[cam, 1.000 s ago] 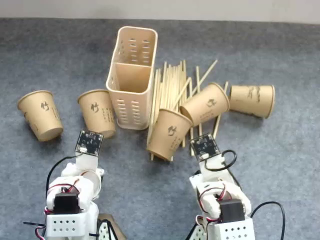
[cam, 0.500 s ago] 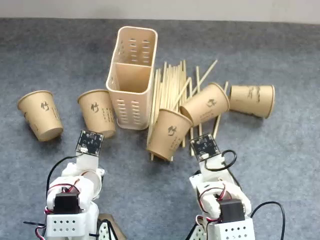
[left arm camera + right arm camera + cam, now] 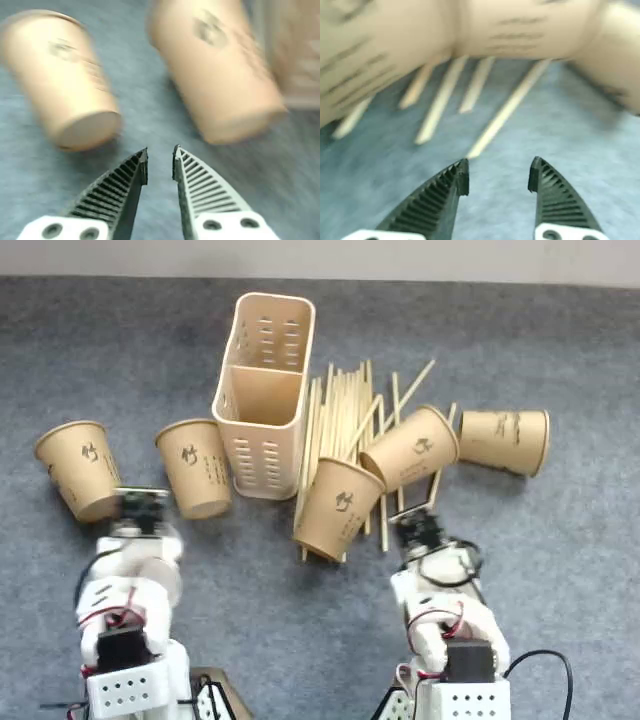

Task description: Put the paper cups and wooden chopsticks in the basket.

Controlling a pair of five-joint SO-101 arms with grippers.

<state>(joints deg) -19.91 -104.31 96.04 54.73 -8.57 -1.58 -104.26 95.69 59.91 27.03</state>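
Risks: the left gripper [image 3: 160, 156], empty with jaws narrowly apart, sits between two cups [image 3: 75, 85]; so slim a gap would likely shove one rolling. The right gripper [image 3: 498, 176], empty with jaws wider apart, is near the chopsticks [image 3: 507, 112]; thin sticks may slip.
Items: five tan printed cups on their sides, flanking a slotted, two-compartment basket [image 3: 265, 455] mid-tabletop, towards the far edge; pale chopsticks fan beside it, partly under cups.
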